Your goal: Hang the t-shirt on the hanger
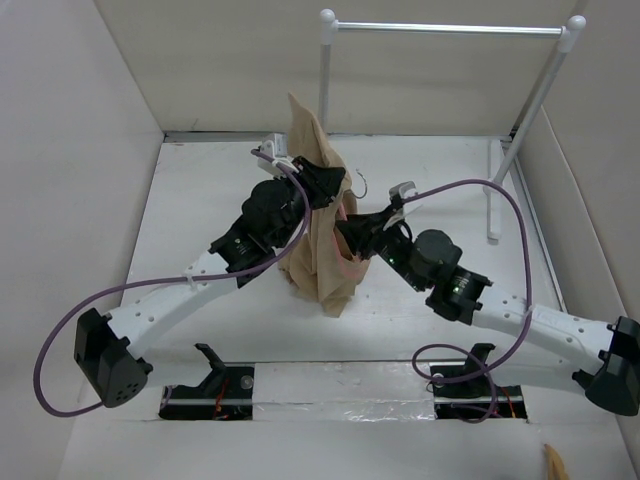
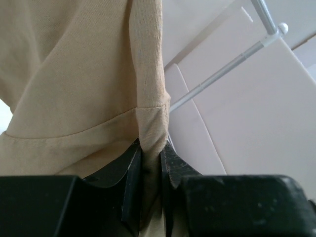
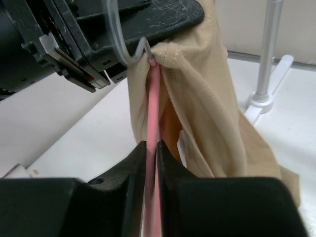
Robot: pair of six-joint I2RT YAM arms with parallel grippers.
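The t-shirt (image 1: 322, 250) is plain tan with no print, and its stitching is the same tan. The hanger (image 3: 153, 113) is salmon pink and its hook (image 3: 140, 49) is silver. The left gripper (image 2: 151, 148) and the right gripper (image 3: 152, 147) are black. The arms (image 1: 170, 305) are white with black joints and carry purple cables (image 1: 485, 181). The rack (image 1: 450, 28) at the far right has white posts and a silvery rail. The worktop (image 1: 200, 190) is white and the walls (image 1: 70, 150) are off-white.
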